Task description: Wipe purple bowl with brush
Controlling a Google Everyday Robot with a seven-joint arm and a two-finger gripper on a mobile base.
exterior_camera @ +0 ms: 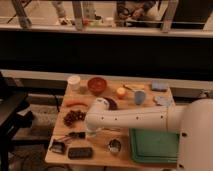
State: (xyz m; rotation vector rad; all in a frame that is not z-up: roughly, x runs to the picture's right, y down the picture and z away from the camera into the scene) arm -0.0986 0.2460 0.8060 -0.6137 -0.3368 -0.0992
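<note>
At centre of wooden table [102,150], shallow round dark purple bowl [113,104], half hidden behind white arm [135,119]; at 7 o'clock from it, small dark brush [76,135], long axis 9-to-3, beside gripper [91,131], grip state indeterminate.

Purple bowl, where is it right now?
In the camera view the purple bowl sits mid-table, partly hidden behind the arm, in front of the orange-red bowl; the gripper hangs nearer the camera, by the brush.
</note>
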